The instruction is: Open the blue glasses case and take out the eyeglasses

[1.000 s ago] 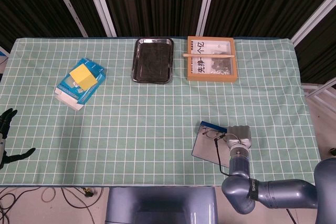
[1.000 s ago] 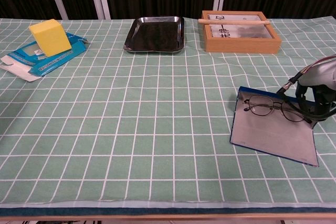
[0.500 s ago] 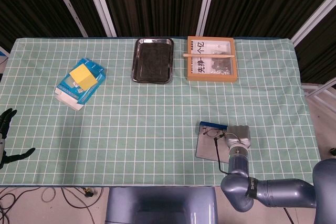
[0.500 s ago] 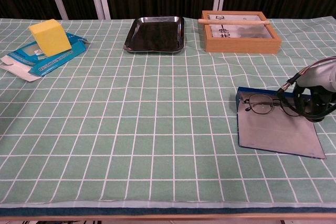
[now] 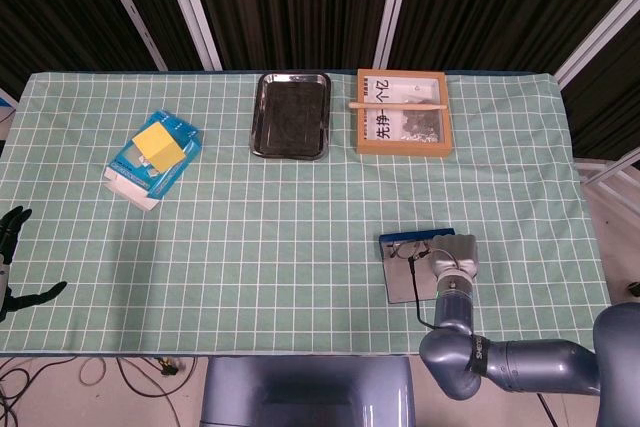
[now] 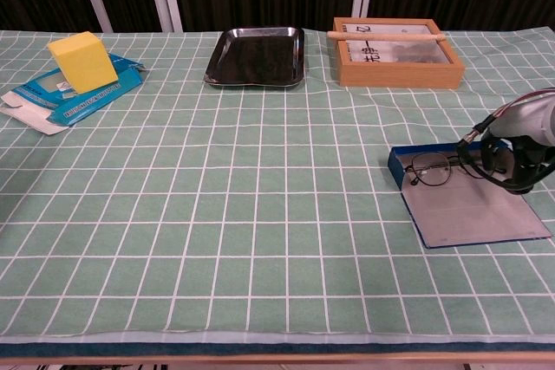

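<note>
The blue glasses case [image 6: 473,214] lies open and flat on the green checked cloth at the right, its grey inside facing up; the head view shows the case [image 5: 403,285] near the front edge. The eyeglasses [image 6: 431,169] rest across the case's blue far edge, and in the head view the eyeglasses [image 5: 405,250] sit beside my fingers. My right hand [image 6: 520,140] is at their right end; the right hand [image 5: 455,252] covers that lens. My left hand [image 5: 12,267] hangs off the table's left side, fingers apart and holding nothing.
A black metal tray [image 6: 256,55] and a wooden box [image 6: 396,49] with a stick across it stand at the back. A yellow block [image 6: 82,62] lies on a flattened blue carton [image 6: 61,101] at the back left.
The case has swung round on the cloth, its grey flap turning from pointing toward the front edge to lying more squarely. My right hand and the eyeglasses shifted slightly away from the front edge.
</note>
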